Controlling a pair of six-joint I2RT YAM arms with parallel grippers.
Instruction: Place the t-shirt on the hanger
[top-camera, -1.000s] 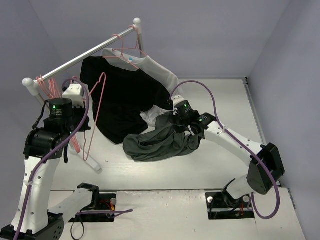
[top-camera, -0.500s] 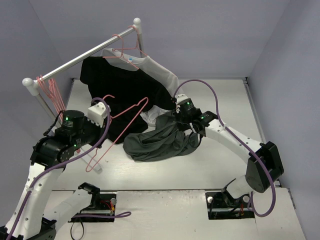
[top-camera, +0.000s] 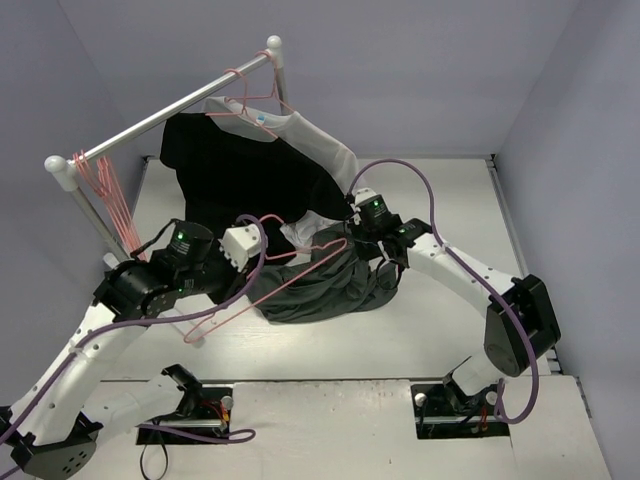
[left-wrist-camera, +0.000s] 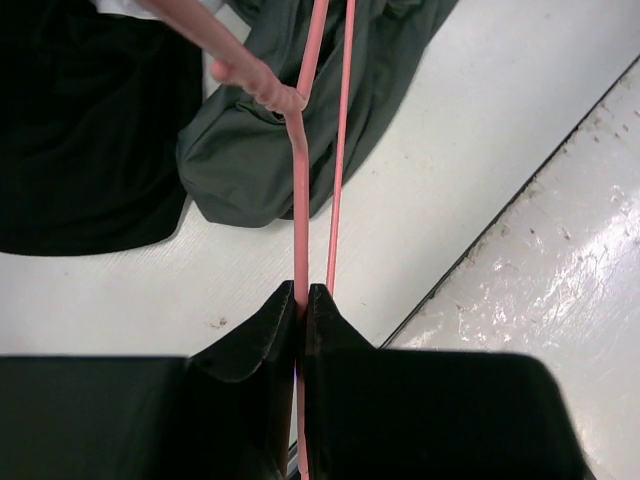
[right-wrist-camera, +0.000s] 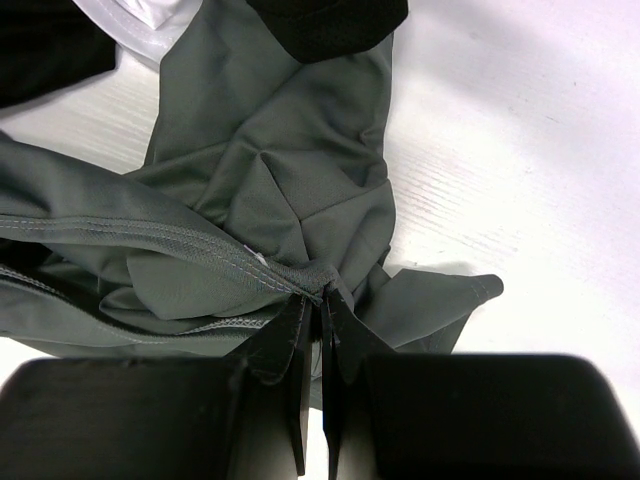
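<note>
The left gripper (left-wrist-camera: 303, 292) pinches the hanger (left-wrist-camera: 297, 200), the right gripper (right-wrist-camera: 322, 298) nips a stitched edge of the t-shirt (right-wrist-camera: 280, 170) heaped on the table (top-camera: 300, 345), so the hanger's arm should ease inside that edge.

both my arms bend inward toward mid-frame; my left gripper (left-wrist-camera: 303, 292) and right gripper (right-wrist-camera: 315, 300) are pinched tight.

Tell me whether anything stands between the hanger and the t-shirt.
Nothing visible does. The left gripper is shut on the hanger, whose neck end hangs right over the t-shirt. The right gripper pinches the t-shirt by a stitched edge. The black shirt lies beside them, not between.
</note>
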